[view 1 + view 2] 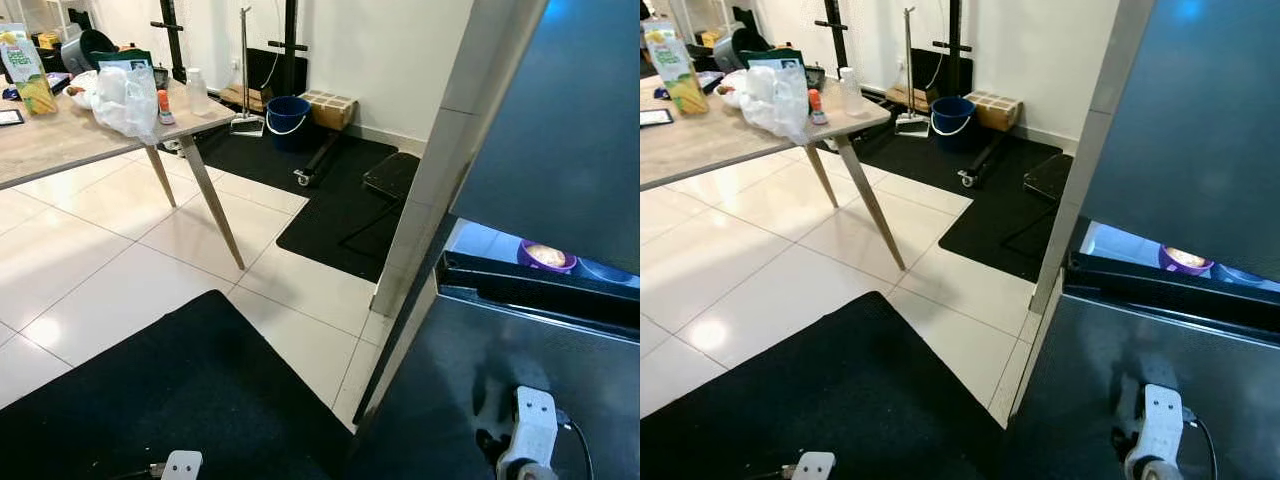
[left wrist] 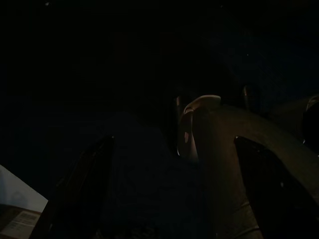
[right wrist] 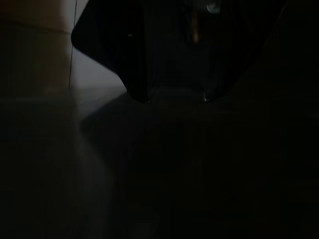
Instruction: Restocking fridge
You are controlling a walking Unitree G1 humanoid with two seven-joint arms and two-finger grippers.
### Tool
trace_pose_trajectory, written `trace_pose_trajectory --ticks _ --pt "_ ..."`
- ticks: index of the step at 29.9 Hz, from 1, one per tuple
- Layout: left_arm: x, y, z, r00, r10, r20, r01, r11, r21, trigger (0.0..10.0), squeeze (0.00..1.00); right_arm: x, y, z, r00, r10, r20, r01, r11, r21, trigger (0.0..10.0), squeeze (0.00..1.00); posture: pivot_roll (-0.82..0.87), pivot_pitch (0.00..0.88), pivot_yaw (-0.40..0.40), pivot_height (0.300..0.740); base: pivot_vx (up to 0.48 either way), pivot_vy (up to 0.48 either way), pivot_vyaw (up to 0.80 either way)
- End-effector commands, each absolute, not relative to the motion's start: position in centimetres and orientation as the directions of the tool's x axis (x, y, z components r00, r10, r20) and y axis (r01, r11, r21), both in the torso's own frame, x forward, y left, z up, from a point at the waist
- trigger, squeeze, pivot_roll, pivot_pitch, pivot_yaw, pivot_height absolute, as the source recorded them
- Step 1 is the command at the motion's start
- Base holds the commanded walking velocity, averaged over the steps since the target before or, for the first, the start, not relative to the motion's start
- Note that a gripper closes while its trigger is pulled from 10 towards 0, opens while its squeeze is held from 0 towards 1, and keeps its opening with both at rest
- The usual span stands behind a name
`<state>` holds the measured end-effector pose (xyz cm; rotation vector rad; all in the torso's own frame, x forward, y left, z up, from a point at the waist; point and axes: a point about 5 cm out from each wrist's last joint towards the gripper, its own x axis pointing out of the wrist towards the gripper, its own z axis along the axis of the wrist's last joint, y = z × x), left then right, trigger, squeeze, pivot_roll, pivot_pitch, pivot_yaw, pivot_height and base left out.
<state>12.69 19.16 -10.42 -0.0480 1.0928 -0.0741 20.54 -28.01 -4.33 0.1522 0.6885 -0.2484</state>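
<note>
**At the fridge, goods well away on the bench**

The fridge (image 1: 560, 150) stands close on the robot's right, dark panels above and below a lit gap where a purple bowl (image 1: 546, 257) sits (whether a door is ajar I can't tell). Well apart from the fridge, across the tiled floor (image 1: 120, 260), the bench (image 1: 60, 140) carries a white plastic bag (image 1: 125, 98), a juice carton (image 1: 25, 68) and a clear bottle (image 1: 197, 92). Carton and bottle stand upright, long axes vertical, tops up. Both arms hang low. The left end effector (image 2: 174, 144) has its fingers apart with nothing between them; the right arm (image 1: 530, 435) is beside the fridge's lower panel, its end effector's state I cannot tell. This would fit either a move between fetching trips or the stocking being finished, so I name no next move.
</note>
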Motion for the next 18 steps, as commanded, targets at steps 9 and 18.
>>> trace_pose_trajectory --ticks 9,18 --pt "12.0 18.7 -10.7 0.435 -0.095 -0.896 0.038 0.995 -0.087 10.0 0.00 25.4 -27.4 -0.8 0.867 -0.155 -0.473 0.228 0.968 0.101 10.0 0.00 0.05 0.000 -0.062 0.740 0.000 0.000 0.00" --pt "12.0 18.8 -10.7 0.436 -0.095 -0.895 0.038 0.995 -0.087 10.0 0.00 26.7 -26.8 0.1 0.894 -0.138 -0.427 0.204 0.973 0.111 10.0 0.00 0.05 0.000 -0.063 0.740 0.000 0.000 0.00"
